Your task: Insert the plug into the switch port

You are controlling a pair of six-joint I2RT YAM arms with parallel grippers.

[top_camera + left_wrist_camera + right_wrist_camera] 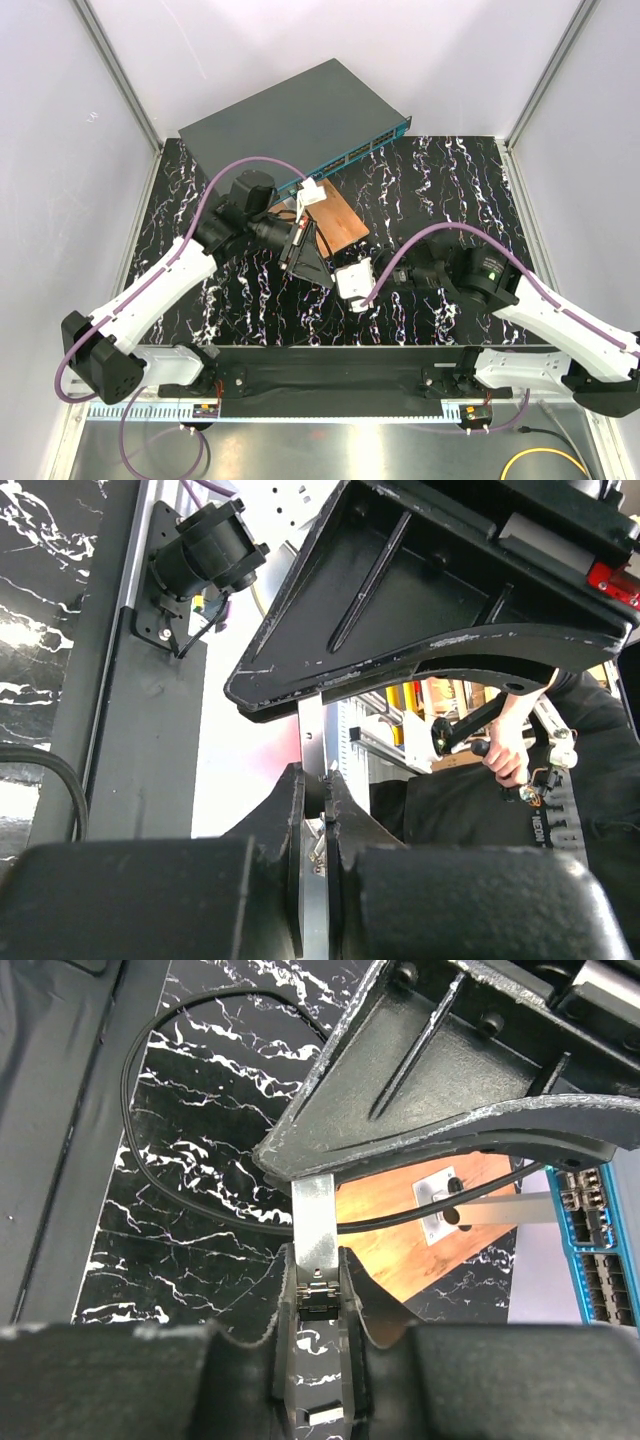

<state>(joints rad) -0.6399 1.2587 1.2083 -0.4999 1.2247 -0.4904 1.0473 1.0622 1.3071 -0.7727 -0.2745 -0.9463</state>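
The switch (290,115) is a dark grey box at the back with a teal port face (350,155). That face also shows at the right edge of the right wrist view (595,1250). My right gripper (318,1260) is shut on a small black and silver plug (318,1300) above the marble table, short of the switch. In the top view my right gripper (340,275) is near the table's middle. My left gripper (305,255) (314,780) sits beside it, in front of the switch, jaws fully closed. I cannot tell if anything is between the jaws.
A copper-brown board (335,222) (420,1240) lies between the grippers and the switch. A thin black cable (200,1205) loops over the table. White enclosure walls (60,150) stand on both sides.
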